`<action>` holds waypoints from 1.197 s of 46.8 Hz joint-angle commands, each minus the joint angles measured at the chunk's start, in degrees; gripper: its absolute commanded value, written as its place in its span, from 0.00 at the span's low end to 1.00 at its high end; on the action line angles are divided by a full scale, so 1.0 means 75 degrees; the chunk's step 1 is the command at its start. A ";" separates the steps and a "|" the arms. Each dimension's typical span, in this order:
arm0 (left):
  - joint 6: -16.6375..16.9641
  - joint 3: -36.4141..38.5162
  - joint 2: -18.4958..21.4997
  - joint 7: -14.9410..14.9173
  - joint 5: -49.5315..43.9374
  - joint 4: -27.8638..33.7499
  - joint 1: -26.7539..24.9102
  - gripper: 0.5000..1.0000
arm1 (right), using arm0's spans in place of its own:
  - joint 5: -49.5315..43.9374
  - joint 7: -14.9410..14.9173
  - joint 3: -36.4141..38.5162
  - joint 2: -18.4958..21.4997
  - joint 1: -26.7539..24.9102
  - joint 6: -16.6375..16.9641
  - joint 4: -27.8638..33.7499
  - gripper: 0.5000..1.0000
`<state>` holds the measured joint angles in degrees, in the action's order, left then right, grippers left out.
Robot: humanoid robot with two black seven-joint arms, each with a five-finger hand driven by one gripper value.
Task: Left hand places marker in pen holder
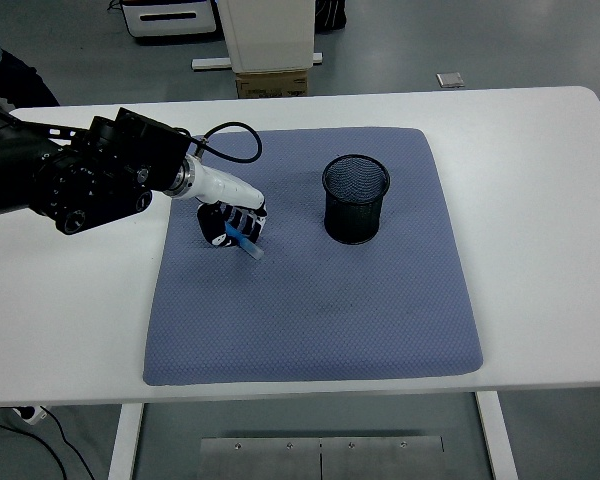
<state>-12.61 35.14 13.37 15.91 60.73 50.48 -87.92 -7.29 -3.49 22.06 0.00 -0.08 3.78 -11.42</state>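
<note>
Bright even overhead light, soft shadows, sharp focus throughout.

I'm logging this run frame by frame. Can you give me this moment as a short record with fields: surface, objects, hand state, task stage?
surface: white table with a blue-grey mat on it
marker: blue marker, tilted, gripped at the mat's left part
pen holder: black mesh pen holder, upright on the mat, right of the marker, apart from it
left hand: left hand closed around the marker
right hand: not in view
task stage: marker grasped, not yet in the pen holder
</note>
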 commanded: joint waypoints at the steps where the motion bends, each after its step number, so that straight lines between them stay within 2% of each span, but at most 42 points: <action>1: 0.0006 -0.0010 0.0010 0.0034 -0.0023 -0.0004 -0.0020 0.00 | 0.0000 -0.0004 0.0000 0.0000 -0.0001 0.0000 0.0000 1.00; 24: 0.0006 -0.0291 0.0034 0.0093 -0.0140 -0.0016 -0.0254 0.00 | 0.0000 -0.0004 0.0000 0.0000 -0.0001 0.0000 0.0000 1.00; 48: -0.0030 -0.0947 -0.0001 0.0175 -0.0374 -0.0039 -0.0781 0.00 | 0.0000 -0.0004 0.0000 0.0000 -0.0001 0.0000 0.0000 1.00; 56: -0.0240 -0.1345 -0.0048 0.0175 -0.0644 -0.0063 -0.0817 0.00 | 0.0000 -0.0004 0.0000 0.0000 -0.0001 0.0000 0.0000 1.00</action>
<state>-13.89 26.32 13.22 17.23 56.71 50.14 -94.02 -7.29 -3.50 22.06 0.00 -0.05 3.78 -11.42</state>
